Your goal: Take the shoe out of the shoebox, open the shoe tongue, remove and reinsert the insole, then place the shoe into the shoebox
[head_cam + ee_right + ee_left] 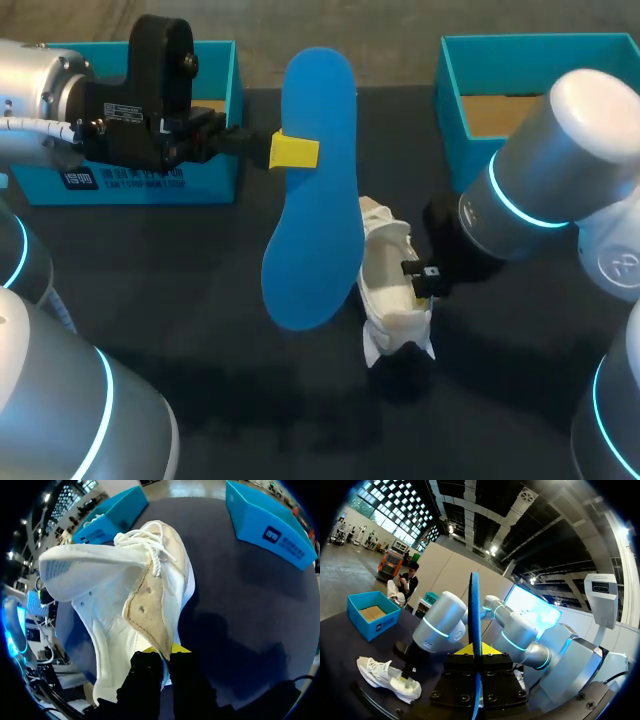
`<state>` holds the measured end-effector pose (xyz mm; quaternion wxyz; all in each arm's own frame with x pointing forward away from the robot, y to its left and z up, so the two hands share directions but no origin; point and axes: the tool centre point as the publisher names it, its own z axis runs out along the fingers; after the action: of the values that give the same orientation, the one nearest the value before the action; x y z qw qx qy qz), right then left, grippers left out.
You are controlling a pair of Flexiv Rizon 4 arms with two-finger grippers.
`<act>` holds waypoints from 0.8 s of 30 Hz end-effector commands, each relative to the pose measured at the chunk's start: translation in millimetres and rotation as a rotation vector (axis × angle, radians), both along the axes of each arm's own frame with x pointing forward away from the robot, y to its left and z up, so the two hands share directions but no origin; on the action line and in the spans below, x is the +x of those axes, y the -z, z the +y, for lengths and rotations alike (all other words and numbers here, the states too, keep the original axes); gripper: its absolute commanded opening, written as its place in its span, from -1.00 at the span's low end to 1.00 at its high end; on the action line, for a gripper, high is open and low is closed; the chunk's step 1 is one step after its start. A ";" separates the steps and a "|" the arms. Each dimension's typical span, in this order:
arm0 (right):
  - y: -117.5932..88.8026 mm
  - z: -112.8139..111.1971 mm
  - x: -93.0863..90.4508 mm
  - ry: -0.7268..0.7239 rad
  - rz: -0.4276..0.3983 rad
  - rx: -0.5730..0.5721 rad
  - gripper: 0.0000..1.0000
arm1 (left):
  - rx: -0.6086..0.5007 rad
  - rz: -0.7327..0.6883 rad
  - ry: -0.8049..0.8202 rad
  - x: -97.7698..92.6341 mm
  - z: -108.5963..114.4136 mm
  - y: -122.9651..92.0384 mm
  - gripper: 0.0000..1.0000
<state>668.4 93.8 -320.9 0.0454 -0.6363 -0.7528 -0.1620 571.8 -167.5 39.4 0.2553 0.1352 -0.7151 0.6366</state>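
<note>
The white shoe (392, 285) sat on the dark worktop (200, 300), near the middle. It was outside both boxes. Its laces were at the far end from the right fingers (425, 283). In the right wrist view the shoe (125, 595) looked wide open, and the white inside of it showed. The right fingers (170, 650) were closed tight on the thin side wall of the shoe, with one yellow tip inside and one outside.

The blue insole (315, 190) was out of the shoe. It was up in the air above the worktop, just beside the shoe on the left arm's side. Its lower end partly covered the shoe in the head view. The left fingers (293, 150) were squeezed shut on its long edge, near the upper half. In the left wrist view the insole (474, 610) showed only its thin edge, standing straight up between the left fingers (481, 650). The shoe (387, 677) lay down below and off to one side there, with the right arm (440, 622) reaching down to it.

Two open blue boxes stood at the far side of the worktop. The left blue box (215, 100) was behind the left arm (60, 90). The right blue box (480, 60) was behind the right arm, and brown card showed inside it. Both boxes were well apart from the shoe.
</note>
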 end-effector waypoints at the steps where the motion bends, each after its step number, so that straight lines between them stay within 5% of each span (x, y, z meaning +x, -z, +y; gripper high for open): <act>1: 6.9 -6.7 -10.7 0.057 -0.016 0.046 -1.00 | -0.001 0.000 0.000 -0.2 -0.5 0.8 -1.00; 24: 55.7 0.6 -16.2 0.113 0.061 0.098 -1.00 | -0.001 0.000 0.000 -0.2 -0.5 0.8 -1.00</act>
<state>649.3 88.0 -367.4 0.0885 -0.6796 -0.7059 -0.1788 571.8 -167.5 39.4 0.2553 0.1352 -0.7151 0.6366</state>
